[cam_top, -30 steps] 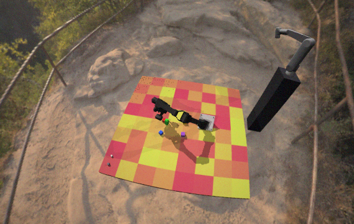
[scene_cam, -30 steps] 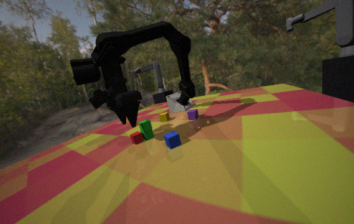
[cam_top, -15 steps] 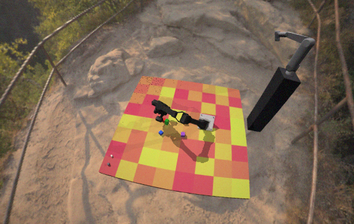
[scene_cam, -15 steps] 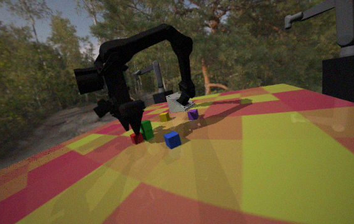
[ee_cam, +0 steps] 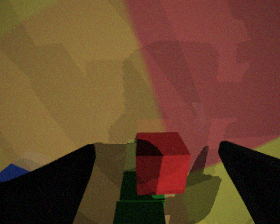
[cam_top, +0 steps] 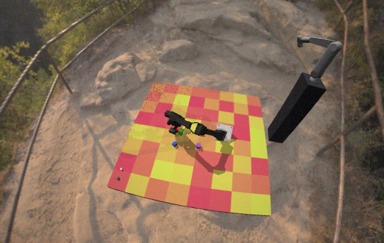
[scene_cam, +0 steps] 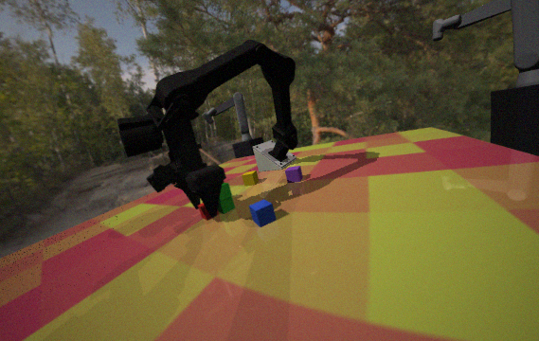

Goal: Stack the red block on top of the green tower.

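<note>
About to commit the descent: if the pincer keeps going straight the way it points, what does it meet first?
Probably the red block, centred between the open pincer fingers in the wrist view. The green tower stands right beside it, so a finger may brush it; depth is unclear.

We take the tower point(scene_cam: 225, 198) as our landmark on the counter point(scene_cam: 440, 237). In the exterior view, one block point(scene_cam: 204, 211) lies just left of it, touching or nearly so. The gripper point(scene_cam: 205, 199) hangs spread wide over that block. Another block point(scene_cam: 262, 212) sits near the tower's right, nearer the camera. Two more point(scene_cam: 250, 177) point(scene_cam: 294, 173) lie behind it, toward the arm's base point(scene_cam: 271, 158)
</note>
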{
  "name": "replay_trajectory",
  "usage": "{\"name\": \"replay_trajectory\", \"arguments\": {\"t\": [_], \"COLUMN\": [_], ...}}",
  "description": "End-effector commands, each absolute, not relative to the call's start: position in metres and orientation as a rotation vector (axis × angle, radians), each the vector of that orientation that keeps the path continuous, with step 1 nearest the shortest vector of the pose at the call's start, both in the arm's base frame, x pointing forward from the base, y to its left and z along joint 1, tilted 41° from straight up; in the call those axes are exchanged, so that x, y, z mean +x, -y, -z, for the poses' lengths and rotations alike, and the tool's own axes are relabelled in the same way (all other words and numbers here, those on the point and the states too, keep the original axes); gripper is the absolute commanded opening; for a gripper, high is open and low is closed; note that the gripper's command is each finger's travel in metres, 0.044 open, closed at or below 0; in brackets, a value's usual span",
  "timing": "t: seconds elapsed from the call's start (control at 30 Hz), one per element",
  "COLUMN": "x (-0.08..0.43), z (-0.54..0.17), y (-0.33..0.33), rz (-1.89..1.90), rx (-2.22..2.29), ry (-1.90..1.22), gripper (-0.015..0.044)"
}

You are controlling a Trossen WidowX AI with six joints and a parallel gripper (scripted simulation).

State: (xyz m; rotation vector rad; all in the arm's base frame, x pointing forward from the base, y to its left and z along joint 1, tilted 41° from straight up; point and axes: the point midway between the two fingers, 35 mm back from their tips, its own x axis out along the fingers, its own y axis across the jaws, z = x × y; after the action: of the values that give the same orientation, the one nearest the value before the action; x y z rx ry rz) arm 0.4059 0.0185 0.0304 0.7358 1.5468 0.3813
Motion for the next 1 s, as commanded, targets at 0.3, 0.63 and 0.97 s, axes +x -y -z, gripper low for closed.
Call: {"name": "replay_trajectory", "arguments": {"t": [0.3, 0.63, 0.97], "x": [0.4047, 0.4047, 0.4047], "z": [-0.0254, -0.0256, -0.0256], "y": [-0.0227, -0.0226, -0.0226], "rz": [-0.381, -0.381, -0.381], "rx": [0.743, 0.743, 0.743], "ry": [-1.550, -1.550, -1.550], "gripper": [0.0440, 0.0309, 0.0105]}}
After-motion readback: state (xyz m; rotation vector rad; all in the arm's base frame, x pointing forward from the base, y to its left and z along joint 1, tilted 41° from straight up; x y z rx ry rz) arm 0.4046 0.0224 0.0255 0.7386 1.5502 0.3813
